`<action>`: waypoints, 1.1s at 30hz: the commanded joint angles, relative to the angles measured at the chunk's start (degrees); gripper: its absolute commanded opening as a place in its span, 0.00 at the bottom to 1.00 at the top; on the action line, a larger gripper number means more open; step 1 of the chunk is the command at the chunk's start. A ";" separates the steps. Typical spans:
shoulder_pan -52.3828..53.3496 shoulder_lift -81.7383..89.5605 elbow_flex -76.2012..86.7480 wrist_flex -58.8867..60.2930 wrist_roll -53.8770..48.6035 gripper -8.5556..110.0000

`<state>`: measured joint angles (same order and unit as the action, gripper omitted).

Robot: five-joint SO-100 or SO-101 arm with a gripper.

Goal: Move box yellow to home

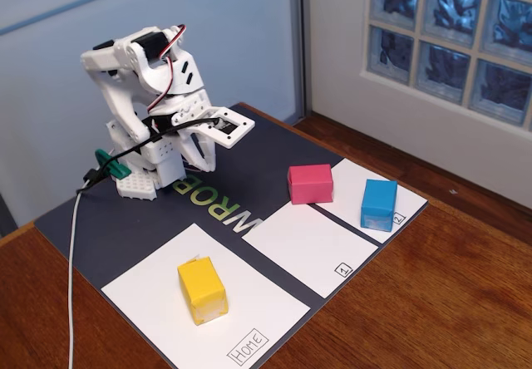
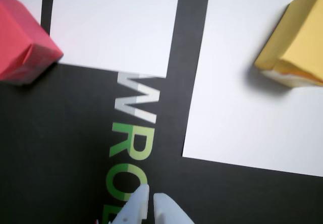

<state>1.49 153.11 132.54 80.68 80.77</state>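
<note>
The claw (image 2: 150,200) shows in the wrist view as two white fingertips at the bottom edge, drawn almost together with only a thin sliver between them and nothing held. They hang over the dark mat (image 2: 60,148), just beside the green and white lettering (image 2: 132,133) printed on it. In the fixed view the claw (image 1: 237,128) sits folded back on the white arm (image 1: 150,78) at the far end of the mat, well apart from every block.

The yellow box (image 1: 202,290) stands well away from the claw, on the large white sheet marked "Home" (image 1: 158,319), roughly in the sheet's middle, with the boxed label (image 1: 248,346) at the sheet's near corner. In the wrist view the yellow box (image 2: 298,40) appears ahead and to the right of the fingertips, on that same sheet (image 2: 242,113).

The sheet numbered 1 (image 1: 312,248) lies bare of blocks. The pink block (image 1: 310,184) sits at its far edge, mostly on the mat; in the wrist view it (image 2: 22,37) is ahead and to the left. The blue block (image 1: 379,204) rests on the sheet numbered 2 (image 1: 353,188).

The mat lies on a wooden counter (image 1: 432,302). A white cable (image 1: 71,253) runs from the arm's base toward the front.
</note>
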 commanded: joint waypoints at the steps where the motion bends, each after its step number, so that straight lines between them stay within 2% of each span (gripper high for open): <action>1: -0.53 5.89 4.31 2.81 -0.09 0.07; 22: 0.70 36.39 41.13 -5.36 -3.34 0.07; 29: -3.52 37.97 41.57 -3.25 -1.67 0.07; 33: -1.49 38.32 41.57 1.58 -3.69 0.07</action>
<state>-1.32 188.35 174.29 78.66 78.31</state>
